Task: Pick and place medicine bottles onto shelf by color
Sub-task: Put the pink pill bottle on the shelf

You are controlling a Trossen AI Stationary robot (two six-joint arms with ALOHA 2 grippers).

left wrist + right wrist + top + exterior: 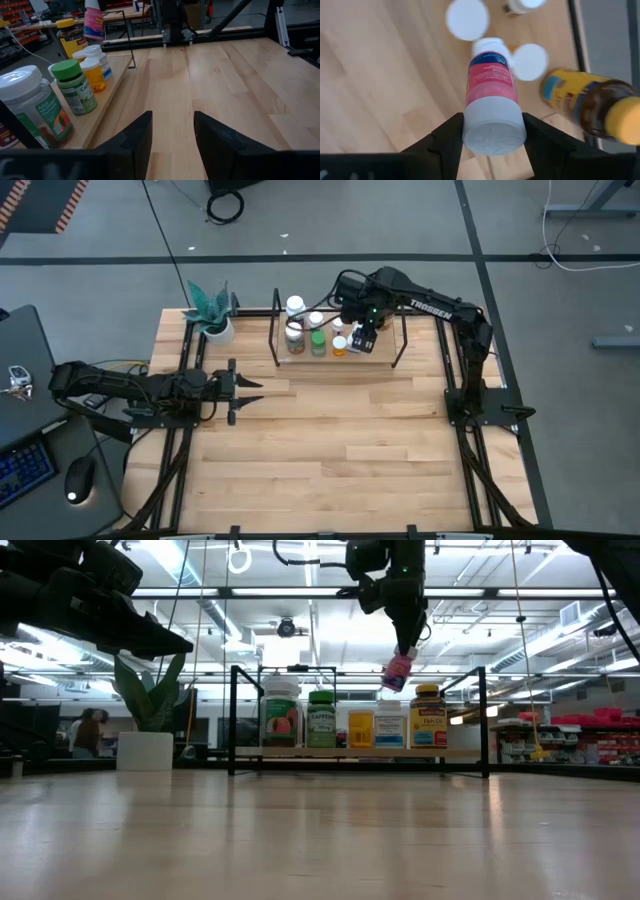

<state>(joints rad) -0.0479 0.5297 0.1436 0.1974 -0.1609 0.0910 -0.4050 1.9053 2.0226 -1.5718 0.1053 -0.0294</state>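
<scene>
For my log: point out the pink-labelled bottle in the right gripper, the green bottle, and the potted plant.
pink-labelled bottle point(492, 90): right wrist view, on its pink label.
green bottle point(321, 724): low view, on its label.
potted plant point(217, 330): high view, on the white pot.

Grey floor point(420, 220) around pale wood table point(330, 440); ceiling strip lights point(300, 592) overhead; keyboard point(25, 450), mouse point(80, 477) beside table's left edge.

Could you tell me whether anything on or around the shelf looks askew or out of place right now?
Only the pink bottle: it hangs tilted above the shelf, clamped by the right gripper. The bottles standing on the shelf look upright. The left gripper waits open over the table.
</scene>
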